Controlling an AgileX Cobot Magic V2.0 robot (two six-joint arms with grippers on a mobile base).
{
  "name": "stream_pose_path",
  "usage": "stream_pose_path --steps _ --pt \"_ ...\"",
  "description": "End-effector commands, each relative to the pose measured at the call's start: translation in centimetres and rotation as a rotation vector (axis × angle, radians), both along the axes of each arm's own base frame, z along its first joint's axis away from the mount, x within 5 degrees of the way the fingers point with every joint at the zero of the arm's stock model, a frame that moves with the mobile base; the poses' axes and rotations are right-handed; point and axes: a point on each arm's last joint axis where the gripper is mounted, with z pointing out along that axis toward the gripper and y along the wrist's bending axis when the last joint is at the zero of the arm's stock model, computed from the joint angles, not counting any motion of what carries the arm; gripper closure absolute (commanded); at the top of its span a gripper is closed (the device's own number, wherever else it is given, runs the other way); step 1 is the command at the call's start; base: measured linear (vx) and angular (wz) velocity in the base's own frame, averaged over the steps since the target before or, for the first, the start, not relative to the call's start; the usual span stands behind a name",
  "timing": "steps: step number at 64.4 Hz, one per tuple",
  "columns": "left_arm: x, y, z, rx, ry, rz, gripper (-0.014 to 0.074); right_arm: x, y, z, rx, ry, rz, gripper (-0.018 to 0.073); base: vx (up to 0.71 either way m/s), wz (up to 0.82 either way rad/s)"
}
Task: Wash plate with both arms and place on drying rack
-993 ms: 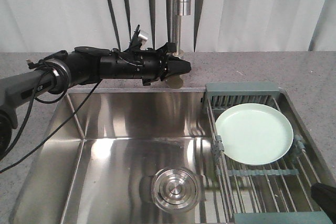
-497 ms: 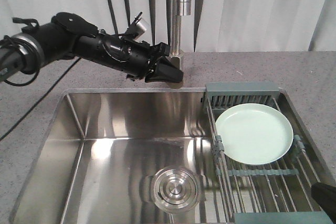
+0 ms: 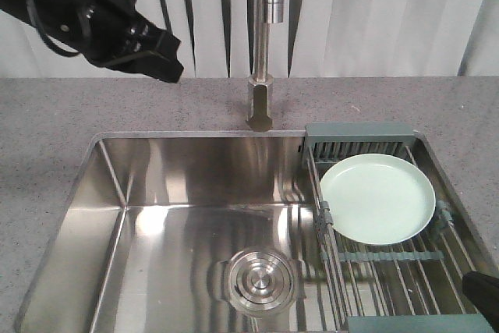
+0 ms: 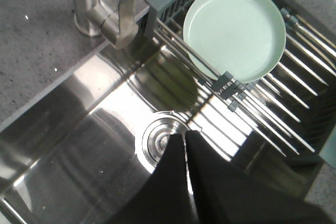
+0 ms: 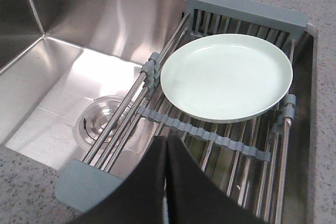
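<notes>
The pale mint-green plate [image 3: 377, 198] [image 4: 234, 25] [image 5: 227, 76] lies flat on the drying rack [image 3: 390, 259] [image 5: 210, 150] [image 4: 283, 114] over the right side of the sink. My left gripper [image 3: 168, 68] [image 4: 186, 136] is raised at the upper left, well away from the plate, shut with nothing between its fingers. My right gripper [image 5: 165, 141] hovers over the rack's near end, short of the plate, also shut and empty. Only a black tip of it [image 3: 483, 294] shows at the front view's lower right corner.
A steel faucet [image 3: 263, 44] [image 4: 100, 9] stands behind the basin [image 3: 179, 224]; its lever [image 4: 123, 22] points toward the sink. A round drain [image 3: 260, 280] [image 4: 160, 140] [image 5: 97, 121] sits in the basin floor. Grey speckled counter [image 3: 47, 130] surrounds the sink. A grey-green caddy [image 3: 359, 139] is at the rack's back.
The left arm has pulled back from the faucet base, rising up and to the left. The plate and the right gripper tip have not moved.
</notes>
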Motion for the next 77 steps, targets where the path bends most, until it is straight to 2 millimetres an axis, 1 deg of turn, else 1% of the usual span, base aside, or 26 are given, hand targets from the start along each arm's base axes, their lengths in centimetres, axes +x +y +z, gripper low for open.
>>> stream_pose_path --steps 1,6,14,15,16,24,25,26,27,28,33,34,36,37,40,44,47,50,54,58,64,73,77 --pt "-3.7 1.0 4.7 -0.068 -0.114 -0.003 0.0603 0.4 -0.1 1.3 0.013 -0.072 -0.025 0.0568 0.00 0.00" --pt "-5.4 1.7 6.1 -0.059 -0.168 0.005 0.0603 0.4 -0.1 1.3 0.013 -0.072 -0.025 0.0568 0.00 0.00" --pt "-8.1 2.9 6.2 -0.048 -0.203 0.028 0.0603 0.4 -0.1 1.3 0.013 -0.072 -0.025 0.0568 0.00 0.00" --pt "-8.3 3.0 5.8 -0.044 -0.200 0.035 0.0603 0.4 -0.1 1.3 0.013 -0.072 -0.025 0.0568 0.00 0.00" --pt "-8.9 3.2 5.9 -0.045 -0.210 0.040 0.0603 0.4 -0.1 1.3 0.013 -0.072 -0.025 0.0568 0.00 0.00" --pt "-11.4 4.3 3.3 -0.055 -0.228 0.099 0.0603 0.4 -0.1 1.3 0.013 -0.072 -0.025 0.0568 0.00 0.00" --pt "-12.0 4.5 3.1 -0.062 -0.241 0.107 0.0603 0.4 -0.1 1.3 0.013 -0.072 -0.025 0.0568 0.00 0.00" --pt "-12.3 4.7 2.3 -0.060 -0.231 0.115 0.0603 0.4 -0.1 1.3 0.013 -0.072 -0.025 0.0568 0.00 0.00" --pt "-12.9 4.9 2.2 -0.072 -0.252 0.127 0.0603 0.4 -0.1 1.3 0.013 -0.072 -0.025 0.0568 0.00 0.00" --pt "-13.1 5.0 1.3 -0.069 -0.243 0.136 0.0603 0.4 -0.1 1.3 0.013 -0.072 -0.025 0.0568 0.00 0.00" --pt "-14.7 5.8 -0.8 -0.095 -0.290 0.191 0.0603 0.4 -0.1 1.3 0.013 -0.072 -0.025 0.0568 0.00 0.00" --pt "-15.3 6.1 -1.5 -0.098 -0.292 0.200 0.0603 0.4 -0.1 1.3 0.013 -0.072 -0.025 0.0568 0.00 0.00" --pt "-16.1 6.5 -2.1 -0.114 -0.324 0.224 0.0603 0.4 -0.1 1.3 0.013 -0.072 -0.025 0.0568 0.00 0.00" --pt "-16.4 6.6 -3.1 -0.114 -0.315 0.232 0.0603 0.4 -0.1 1.3 0.013 -0.072 -0.025 0.0568 0.00 0.00" --pt "-17.5 7.1 -4.6 -0.128 -0.333 0.258 0.0603 0.4 -0.1 1.3 0.013 -0.072 -0.025 0.0568 0.00 0.00" --pt "-19.0 7.7 -6.4 -0.147 -0.360 0.288 0.0603 0.4 -0.1 1.3 0.014 -0.073 -0.025 0.0568 0.00 0.00" --pt "-20.0 8.2 -7.3 -0.162 -0.396 0.310 0.0603 0.4 -0.1 1.3 0.014 -0.073 -0.025 0.0568 0.00 0.00" --pt "-20.8 8.6 -8.7 -0.169 -0.417 0.332 0.0603 0.4 -0.1 1.3 0.014 -0.072 -0.025 0.0568 0.00 0.00" --pt "-21.5 9.1 -10.0 -0.183 -0.457 0.361 0.0603 0.4 -0.1 1.3 0.015 -0.072 -0.025 0.0568 0.00 0.00" --pt "-21.9 9.5 -10.8 -0.197 -0.502 0.390 0.0603 0.4 -0.1 1.3 0.015 -0.072 -0.025 0.0568 0.00 0.00" --pt "-22.1 9.9 -12.4 -0.202 -0.529 0.426 0.0603 0.4 -0.1 1.3 0.015 -0.072 -0.025 0.0568 0.00 0.00" --pt "-22.0 10.1 -14.4 -0.181 -0.505 0.445 0.0603 0.4 -0.1 1.3 0.015 -0.072 -0.025 0.0568 0.00 0.00" --pt "-22.0 10.1 -14.9 -0.174 -0.491 0.442 0.0603 0.4 -0.1 1.3 0.015 -0.072 -0.025 0.0568 0.00 0.00"
